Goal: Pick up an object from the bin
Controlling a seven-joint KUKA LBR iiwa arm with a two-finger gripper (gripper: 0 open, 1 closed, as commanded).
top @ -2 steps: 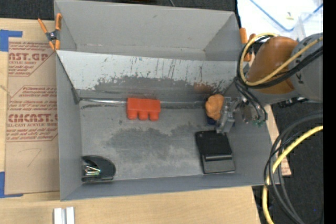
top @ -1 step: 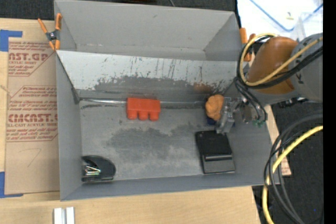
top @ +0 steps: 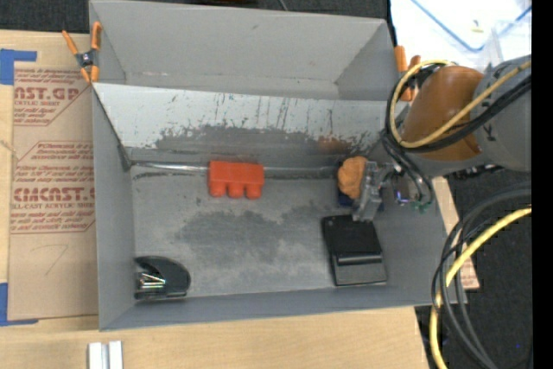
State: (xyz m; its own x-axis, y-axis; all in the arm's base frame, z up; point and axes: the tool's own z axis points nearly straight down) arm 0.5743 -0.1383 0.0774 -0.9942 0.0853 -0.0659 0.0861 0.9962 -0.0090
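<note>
Where the gripper (top: pixel 370 196) hangs at the right of the grey bin (top: pixel 259 47), a rounded orange-tan lump (top: pixel 350 175) lies just left of it, by the far wall. Whether the gripper is spread or closed cannot be told. A flat black box (top: pixel 354 251) lies just nearer, on the scuffed floor.
</note>
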